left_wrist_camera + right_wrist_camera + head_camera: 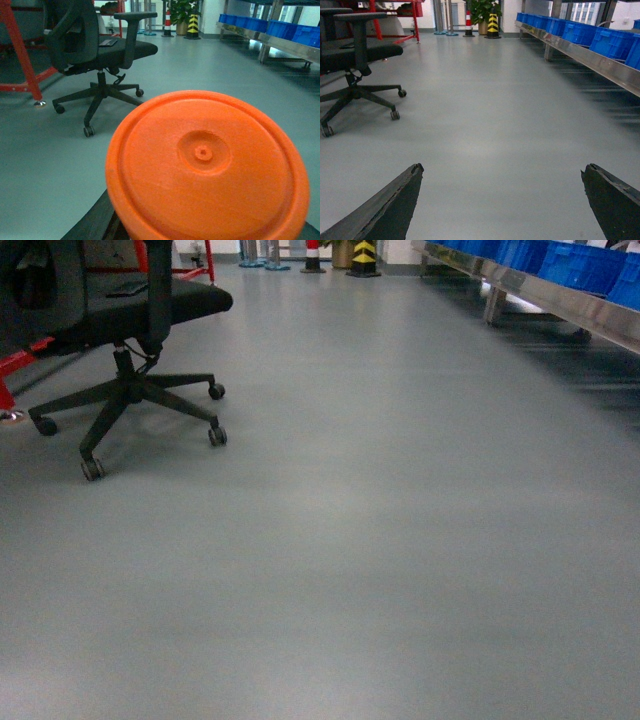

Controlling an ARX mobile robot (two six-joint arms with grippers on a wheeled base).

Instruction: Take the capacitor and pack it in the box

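Observation:
The capacitor (205, 160), a big orange cylinder with a round ribbed end face and a small centre dimple, fills the lower part of the left wrist view. My left gripper (202, 225) is shut on it; only a dark finger (95, 222) shows at its lower left edge. In the right wrist view my right gripper (502, 170) stands wide open over bare grey floor, nothing between its black fingertips (412, 175). Neither gripper appears in the head view. The box is out of view.
A black wheeled office chair (125, 390) stands at the left on the grey floor, with a red frame (22, 55) behind it. A metal shelf rack holding blue bins (575, 270) runs along the right. Striped bollards (363, 258) stand at the far end.

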